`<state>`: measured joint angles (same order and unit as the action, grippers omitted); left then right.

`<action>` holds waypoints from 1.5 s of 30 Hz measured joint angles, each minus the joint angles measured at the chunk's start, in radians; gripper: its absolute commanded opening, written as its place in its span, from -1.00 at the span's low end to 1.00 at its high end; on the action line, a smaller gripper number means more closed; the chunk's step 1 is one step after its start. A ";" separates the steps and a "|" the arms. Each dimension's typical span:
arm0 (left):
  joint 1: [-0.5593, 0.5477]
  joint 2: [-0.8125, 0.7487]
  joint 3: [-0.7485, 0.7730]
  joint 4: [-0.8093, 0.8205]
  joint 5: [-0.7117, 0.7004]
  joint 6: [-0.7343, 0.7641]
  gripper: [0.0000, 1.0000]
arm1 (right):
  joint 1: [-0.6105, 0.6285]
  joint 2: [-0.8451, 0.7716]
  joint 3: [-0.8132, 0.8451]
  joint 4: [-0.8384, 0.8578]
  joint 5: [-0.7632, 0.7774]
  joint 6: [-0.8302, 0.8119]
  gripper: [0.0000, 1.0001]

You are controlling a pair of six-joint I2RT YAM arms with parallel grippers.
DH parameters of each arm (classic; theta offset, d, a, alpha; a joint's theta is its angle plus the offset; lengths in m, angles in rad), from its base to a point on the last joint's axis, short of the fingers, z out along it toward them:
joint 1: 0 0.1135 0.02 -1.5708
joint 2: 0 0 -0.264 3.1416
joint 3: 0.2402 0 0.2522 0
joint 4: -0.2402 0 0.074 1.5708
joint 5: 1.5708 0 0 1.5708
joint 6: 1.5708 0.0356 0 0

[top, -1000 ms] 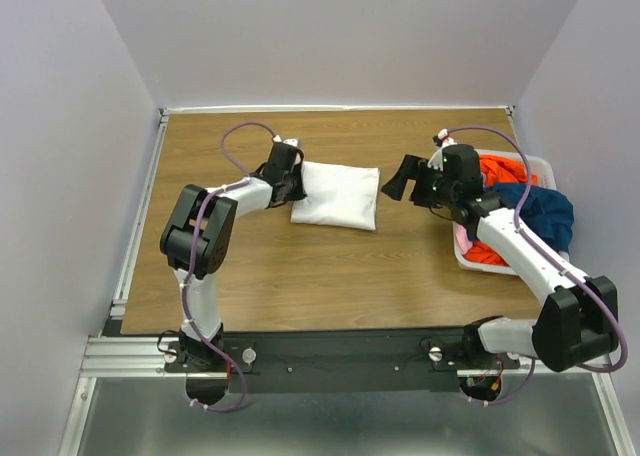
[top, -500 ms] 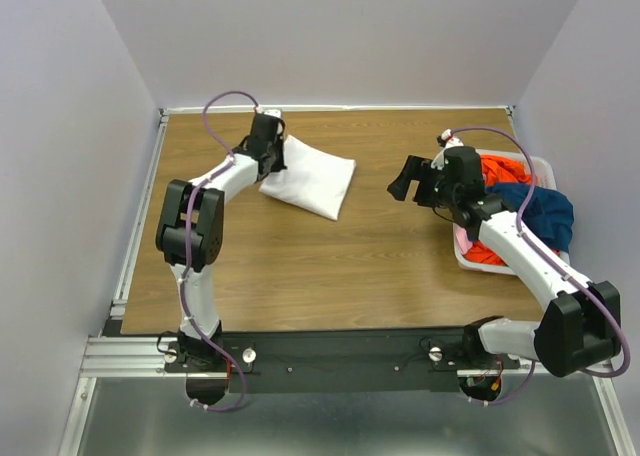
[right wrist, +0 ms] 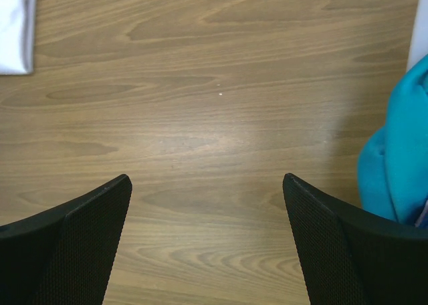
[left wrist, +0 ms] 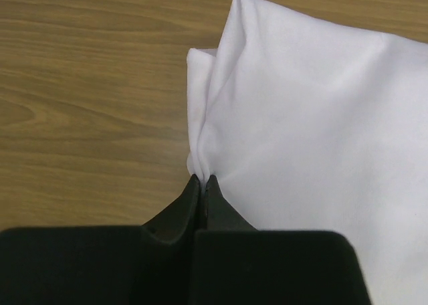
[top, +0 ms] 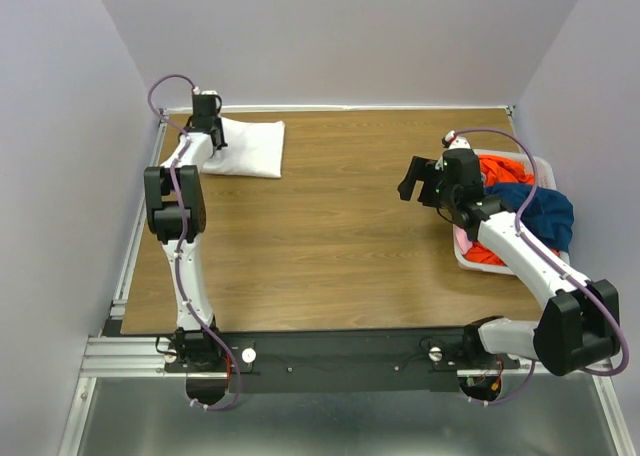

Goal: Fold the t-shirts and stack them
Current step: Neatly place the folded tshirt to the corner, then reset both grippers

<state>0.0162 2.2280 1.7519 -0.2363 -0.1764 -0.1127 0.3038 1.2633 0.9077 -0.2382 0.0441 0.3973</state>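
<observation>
In the overhead view, a folded white t-shirt [top: 250,148] is seen lying at the far left corner of the bench [top: 330,226], its left edge pinched by the left gripper [top: 212,136] close to the bench's rim. A wide stretch of bare wood is left between it and the right gripper [top: 412,179], which is held spread and empty beside the bin [top: 462,258], where an orange t-shirt [top: 500,169] and a dark blue t-shirt [top: 540,211] are heaped. From the left wrist, the fingers are seen closed tight on a bunched fold at the shirt's edge. From the right wrist, the fingers are seen wide apart over bare wood, the blue cloth at the right margin.
</observation>
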 measured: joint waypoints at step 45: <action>-0.059 -0.496 0.037 0.008 0.034 -0.117 0.97 | -0.010 0.037 -0.036 -0.026 0.013 0.027 1.00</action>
<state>-0.0425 1.7317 1.7885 -0.2283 -0.1429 -0.2298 0.2943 1.3003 0.8715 -0.2642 0.0566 0.4244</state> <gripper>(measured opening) 0.983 0.997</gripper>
